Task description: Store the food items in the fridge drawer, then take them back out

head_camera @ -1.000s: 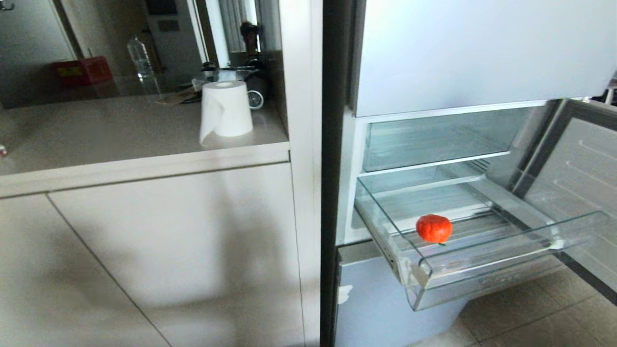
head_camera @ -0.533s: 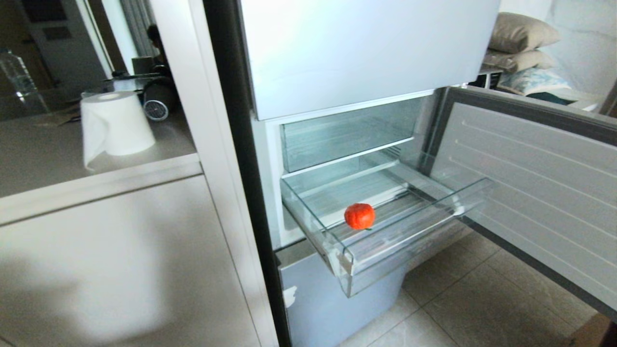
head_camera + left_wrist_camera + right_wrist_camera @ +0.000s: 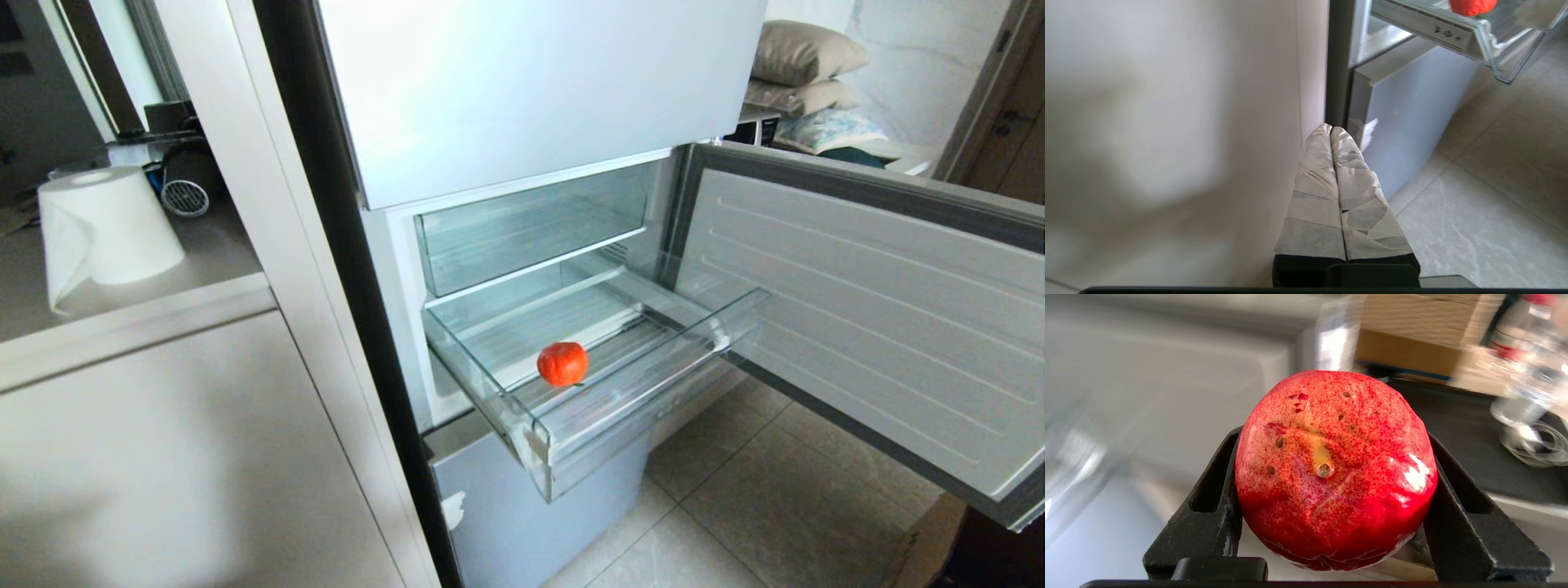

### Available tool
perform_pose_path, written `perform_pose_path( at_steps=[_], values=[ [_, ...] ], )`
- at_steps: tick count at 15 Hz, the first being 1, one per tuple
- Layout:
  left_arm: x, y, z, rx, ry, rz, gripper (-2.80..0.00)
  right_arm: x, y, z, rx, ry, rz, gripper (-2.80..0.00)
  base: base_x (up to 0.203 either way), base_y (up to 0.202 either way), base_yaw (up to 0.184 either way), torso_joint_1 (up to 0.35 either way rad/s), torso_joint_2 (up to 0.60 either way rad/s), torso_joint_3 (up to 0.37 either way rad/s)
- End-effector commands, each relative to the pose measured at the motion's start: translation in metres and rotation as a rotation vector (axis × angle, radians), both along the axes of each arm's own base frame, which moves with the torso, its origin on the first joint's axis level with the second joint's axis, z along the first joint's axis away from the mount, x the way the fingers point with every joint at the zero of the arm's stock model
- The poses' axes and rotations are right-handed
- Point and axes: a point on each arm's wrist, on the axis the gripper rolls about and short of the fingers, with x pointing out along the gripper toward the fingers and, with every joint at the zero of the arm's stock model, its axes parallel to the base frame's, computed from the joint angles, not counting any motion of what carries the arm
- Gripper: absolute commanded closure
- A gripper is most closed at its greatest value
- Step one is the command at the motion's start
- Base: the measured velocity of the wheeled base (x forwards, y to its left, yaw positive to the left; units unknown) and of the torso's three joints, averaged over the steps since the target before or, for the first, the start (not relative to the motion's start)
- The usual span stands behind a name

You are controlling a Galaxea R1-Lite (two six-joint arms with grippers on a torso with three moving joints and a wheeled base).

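Note:
A round, ribbed orange-red food item (image 3: 562,363) lies in the clear fridge drawer (image 3: 620,408), which is pulled out of the open fridge. The left wrist view catches that drawer's front corner (image 3: 1494,45) and the same food item (image 3: 1472,5) from below. Neither arm shows in the head view. My right gripper (image 3: 1333,435) is shut on a second food item, a glossy red speckled apple-like fruit (image 3: 1331,477) that fills the space between the black fingers. My left gripper (image 3: 1331,130), its fingers taped white, hangs shut and empty low beside the cabinet front.
The fridge door (image 3: 857,327) stands wide open on the right over the tiled floor (image 3: 775,506). An upper clear bin (image 3: 531,229) sits above the drawer. A paper roll (image 3: 106,229) stands on the counter (image 3: 163,282). Behind the held fruit are a cardboard box (image 3: 1412,347) and a plastic bottle (image 3: 1531,375).
The head camera has swung to the right, so the fridge and counter slid left in the picture. The orange-red item keeps its place in the drawer.

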Motion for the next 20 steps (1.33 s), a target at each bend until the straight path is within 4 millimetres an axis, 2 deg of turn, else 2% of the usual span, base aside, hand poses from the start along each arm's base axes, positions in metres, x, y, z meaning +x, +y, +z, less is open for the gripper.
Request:
perform_pose_path(
  at_steps=[1, 3, 8, 10, 14, 20],
  values=[
    [0.0, 0.0, 0.0, 0.0, 0.003, 0.001, 0.0, 0.016, -0.042, -0.01, 0.091, 0.024, -0.073, 0.0, 0.0, 0.0, 0.0, 0.0, 0.0, 0.0],
    [0.0, 0.0, 0.0, 0.0, 0.003, 0.001, 0.0, 0.027, -0.08, -0.024, 0.17, 0.048, -0.128, 0.0, 0.0, 0.0, 0.0, 0.0, 0.0, 0.0],
    [0.0, 0.0, 0.0, 0.0, 0.003, 0.001, 0.0, 0.049, -0.18, -0.075, 0.323, 0.081, -0.214, 0.0, 0.0, 0.0, 0.0, 0.0, 0.0, 0.0],
    [0.0, 0.0, 0.0, 0.0, 0.003, 0.001, 0.0, 0.057, -0.209, -0.093, 0.365, 0.063, -0.197, 0.0, 0.0, 0.0, 0.0, 0.0, 0.0, 0.0],
    [0.0, 0.0, 0.0, 0.0, 0.003, 0.0, 0.0, 0.056, -0.274, -0.132, 0.407, 0.054, -0.239, 0.0, 0.0, 0.0, 0.0, 0.0, 0.0, 0.0],
    [0.0, 0.0, 0.0, 0.0, 0.003, 0.001, 0.0, 0.07, -0.35, -0.199, 0.452, 0.07, -0.257, 0.0, 0.0, 0.0, 0.0, 0.0, 0.0, 0.0]
  ],
)
